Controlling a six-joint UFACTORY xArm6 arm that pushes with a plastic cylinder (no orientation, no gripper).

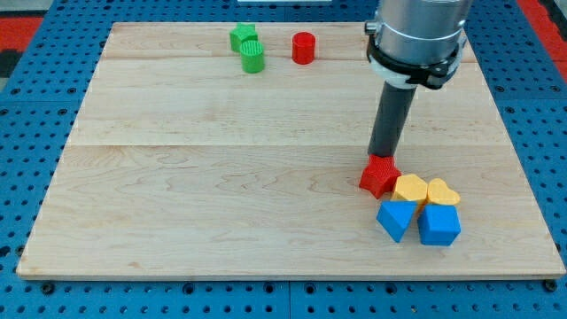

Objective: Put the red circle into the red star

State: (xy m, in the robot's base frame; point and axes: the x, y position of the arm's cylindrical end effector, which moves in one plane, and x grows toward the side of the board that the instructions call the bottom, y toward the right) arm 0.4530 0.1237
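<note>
The red circle (304, 48), a short cylinder, stands near the view's top, a little right of centre. The red star (379, 176) lies at the lower right of the wooden board (221, 177). My rod comes down from the arm at the view's top right, and my tip (383, 158) sits at the star's upper edge, touching or almost touching it. The red circle is far from the tip, up and to the left.
A green star-like block (242, 36) and a green cylinder (252, 57) stand together left of the red circle. Right of and below the red star lie a yellow hexagon (410, 188), a yellow heart (442, 191), a blue pointed block (396, 220) and a blue cube (438, 224).
</note>
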